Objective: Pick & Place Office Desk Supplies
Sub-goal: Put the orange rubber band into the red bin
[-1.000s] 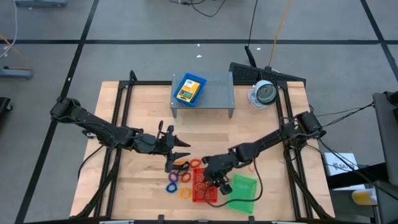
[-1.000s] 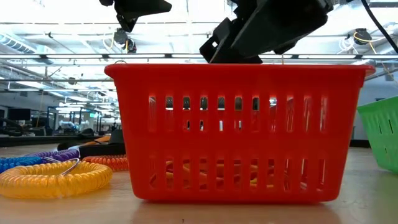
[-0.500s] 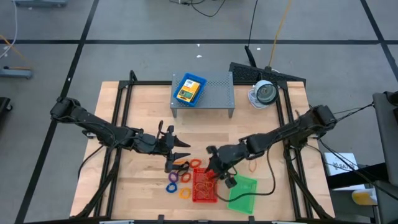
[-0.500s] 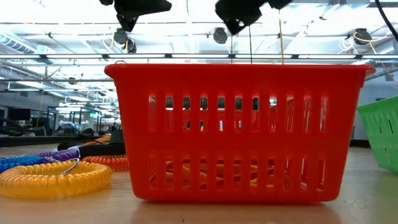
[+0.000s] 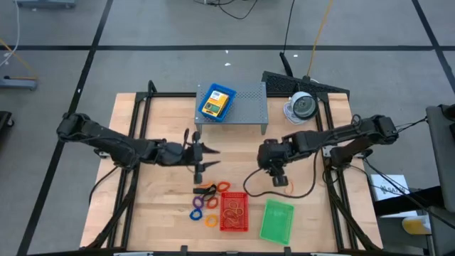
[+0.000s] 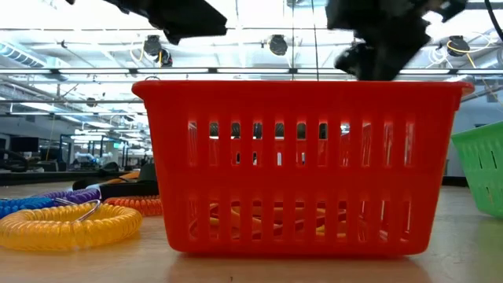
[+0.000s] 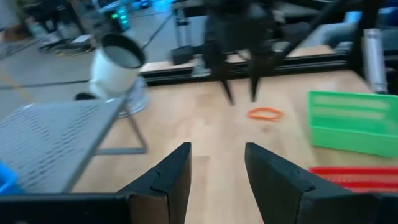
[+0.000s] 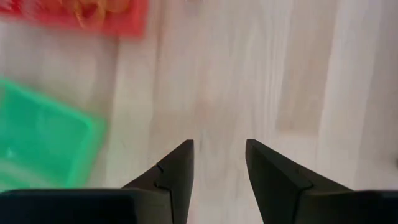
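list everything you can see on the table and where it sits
red mesh tray: one, front centre, orange bands inside
green mesh tray: one, right of the red tray
coil rings: several, orange, purple, blue, yellow, left of the red tray
rubber band: one, orange, loose on the wood below the right gripper
multimeter: one, yellow, in a blue tray on the shelf
perforated shelf: one, grey, back centre
round device: one, white and grey, back right
left gripper: fingers apart, empty, mid-table
right gripper: fingers apart, empty

A pale wooden table (image 5: 156, 213) is carrying a grey perforated metal shelf (image 5: 245, 107), a round white-and-grey device (image 5: 301, 107), a red plastic mesh tray (image 5: 234, 212), a green plastic mesh tray (image 5: 277, 220), several coloured coil rings (image 5: 202, 208) and a thin orange rubber band (image 5: 281, 180).
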{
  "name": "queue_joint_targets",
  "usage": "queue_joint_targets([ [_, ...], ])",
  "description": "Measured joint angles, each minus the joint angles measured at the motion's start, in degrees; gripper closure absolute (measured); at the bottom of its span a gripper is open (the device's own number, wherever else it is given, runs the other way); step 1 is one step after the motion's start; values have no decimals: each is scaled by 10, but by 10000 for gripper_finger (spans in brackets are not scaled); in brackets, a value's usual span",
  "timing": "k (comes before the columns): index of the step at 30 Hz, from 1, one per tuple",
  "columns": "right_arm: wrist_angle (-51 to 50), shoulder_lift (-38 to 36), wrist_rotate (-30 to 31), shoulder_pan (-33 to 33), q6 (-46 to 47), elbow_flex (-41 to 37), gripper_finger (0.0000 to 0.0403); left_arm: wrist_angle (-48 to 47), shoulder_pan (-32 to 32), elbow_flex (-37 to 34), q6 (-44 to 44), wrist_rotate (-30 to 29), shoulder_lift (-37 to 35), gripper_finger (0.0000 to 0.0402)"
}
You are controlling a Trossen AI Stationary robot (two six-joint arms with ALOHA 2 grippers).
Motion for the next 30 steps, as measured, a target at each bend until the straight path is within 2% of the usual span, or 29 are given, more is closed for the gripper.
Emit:
queue_joint_targets([
  [4, -73, 1, 1, -2, 33, 0, 265, -2, 36, 0, -30, 0, 0, 245],
  [10, -86, 1, -14, -19, 265, -23, 261, 11, 67, 0, -41, 0, 0, 245],
  [16, -86, 1, -32, 2, 365, -61, 257, 19, 89, 0, -49, 0, 0, 245],
  [22, -36, 1, -32, 39, 334, -93, 250, -5, 99, 0, -54, 0, 0, 245],
  [30, -39, 1, -30, 83, 173, -94, 224, -28, 101, 0, -56, 2, 0, 245],
])
